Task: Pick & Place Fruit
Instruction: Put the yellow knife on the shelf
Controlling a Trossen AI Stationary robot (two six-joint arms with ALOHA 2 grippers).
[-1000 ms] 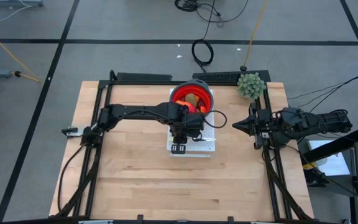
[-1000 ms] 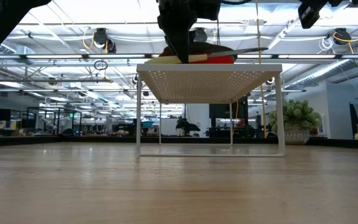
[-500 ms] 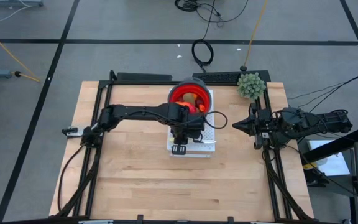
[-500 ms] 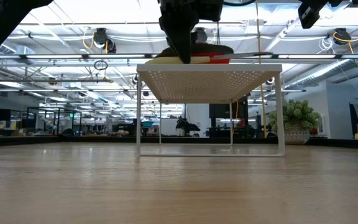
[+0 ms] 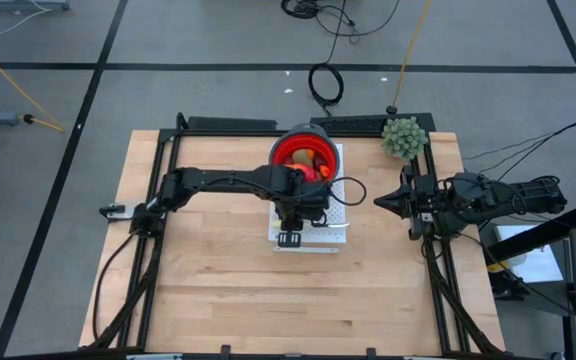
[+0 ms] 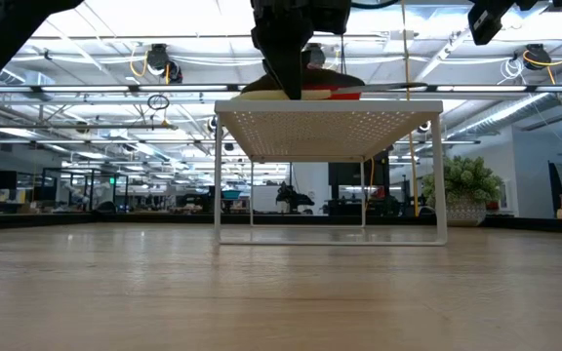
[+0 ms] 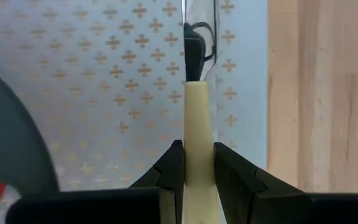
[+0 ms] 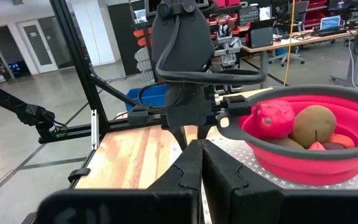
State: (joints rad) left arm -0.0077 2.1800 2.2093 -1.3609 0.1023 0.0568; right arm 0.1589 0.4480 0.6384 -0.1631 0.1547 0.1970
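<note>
A red bowl [image 5: 280, 155] stands on a white perforated rack [image 5: 333, 235] at the table's middle. It holds several fruit, among them a red piece [image 8: 272, 118] and a brown oval [image 8: 316, 124]. My left gripper [image 7: 197, 149] hangs over the rack on the bowl's near side, shut on the yellow-handled knife [image 7: 197, 106]. The knife's blade [image 7: 199, 25] reaches away over the rack's top. My right gripper [image 5: 376, 202] waits shut at the table's right, level and pointing at the rack. My left gripper pinches the knife's pale yellow handle [image 7: 197, 134] between its two fingers, one on each side. The fingers [image 6: 283, 78] come steeply down from above and lie across the handle. The knife lies level just over the rack's top; I cannot tell if it touches it.
A green spiky ball plant [image 5: 404, 136] stands at the table's far right corner. The rack [image 6: 330, 122] is raised on thin legs with open room beneath. Bare wood lies on the near half of the table [image 5: 228, 290]. Black frame rails run along the table's sides.
The red bowl has slid a little toward the rack's far left. Both grippers have kept still, and the left stays shut on the knife's handle.
</note>
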